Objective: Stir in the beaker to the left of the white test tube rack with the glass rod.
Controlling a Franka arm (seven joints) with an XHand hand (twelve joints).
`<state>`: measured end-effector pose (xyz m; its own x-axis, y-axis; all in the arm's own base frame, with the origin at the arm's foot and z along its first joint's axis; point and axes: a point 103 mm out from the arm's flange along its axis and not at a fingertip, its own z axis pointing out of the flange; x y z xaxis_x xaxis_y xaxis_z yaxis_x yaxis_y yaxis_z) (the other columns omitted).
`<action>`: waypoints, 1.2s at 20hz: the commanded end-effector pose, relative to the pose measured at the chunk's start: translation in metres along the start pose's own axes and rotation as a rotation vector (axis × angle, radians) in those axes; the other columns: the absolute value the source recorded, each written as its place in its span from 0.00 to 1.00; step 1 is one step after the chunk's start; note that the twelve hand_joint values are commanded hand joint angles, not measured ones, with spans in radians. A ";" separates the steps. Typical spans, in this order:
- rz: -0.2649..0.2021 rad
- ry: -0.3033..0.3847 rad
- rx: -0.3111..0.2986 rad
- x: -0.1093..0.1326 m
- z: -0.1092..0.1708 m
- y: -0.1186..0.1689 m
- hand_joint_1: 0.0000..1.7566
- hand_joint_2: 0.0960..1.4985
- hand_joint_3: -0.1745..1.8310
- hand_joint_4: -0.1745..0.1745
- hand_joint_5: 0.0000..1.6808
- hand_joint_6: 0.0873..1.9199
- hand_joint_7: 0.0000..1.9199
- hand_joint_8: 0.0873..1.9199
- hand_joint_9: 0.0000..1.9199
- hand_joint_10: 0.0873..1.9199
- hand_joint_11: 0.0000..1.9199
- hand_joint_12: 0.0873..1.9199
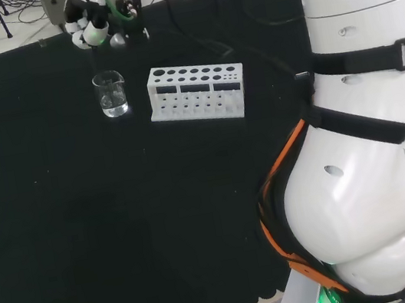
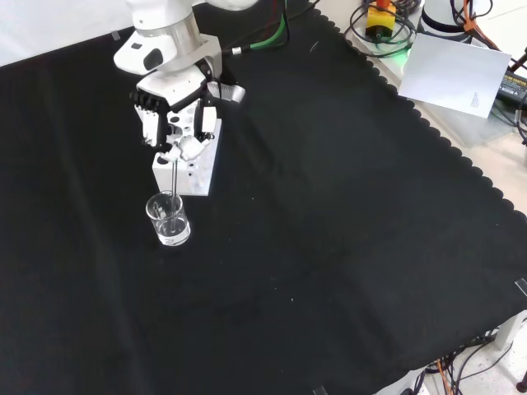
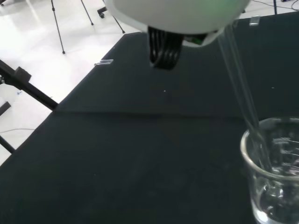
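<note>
The hand (image 2: 177, 115) hangs above the cloth (image 2: 329, 247) with its fingers curled around the top of the rod (image 2: 171, 185), pinching it. The rod slants down from the fingertips into the beaker (image 2: 168, 219), which stands right below the hand. Its lower end looks to reach the clear liquid near the bottom, though the glass makes that hard to judge. The rack (image 2: 196, 164) sits just behind the beaker, under the hand, close to the beaker but apart from it.
</note>
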<state>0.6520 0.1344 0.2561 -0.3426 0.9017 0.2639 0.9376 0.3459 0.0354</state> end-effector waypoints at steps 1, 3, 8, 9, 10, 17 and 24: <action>-0.010 0.005 0.014 0.009 0.006 0.007 0.74 0.37 0.55 0.00 0.64 0.44 0.60 0.65 0.81 0.52 0.86 0.41; -0.002 0.011 0.010 -0.001 0.002 0.008 0.74 0.37 0.55 0.00 0.64 0.44 0.60 0.65 0.81 0.52 0.86 0.41; 0.022 0.004 -0.002 -0.019 -0.004 0.000 0.74 0.37 0.55 0.00 0.64 0.44 0.60 0.65 0.81 0.52 0.86 0.41; 0.025 0.004 -0.003 -0.021 -0.005 -0.002 0.74 0.37 0.55 0.00 0.64 0.44 0.60 0.65 0.81 0.52 0.86 0.41; 0.027 0.004 -0.004 -0.023 -0.006 -0.003 0.74 0.37 0.55 0.00 0.64 0.44 0.60 0.65 0.81 0.52 0.86 0.41; 0.030 0.004 -0.001 -0.027 -0.006 -0.010 0.74 0.37 0.55 0.00 0.64 0.44 0.60 0.65 0.81 0.52 0.86 0.41; 0.023 -0.010 0.001 -0.023 -0.003 -0.013 0.74 0.37 0.55 0.00 0.64 0.44 0.60 0.65 0.81 0.52 0.86 0.42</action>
<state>0.6502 0.1060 0.2529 -0.3172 0.9105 0.2652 0.9464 0.3221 0.0258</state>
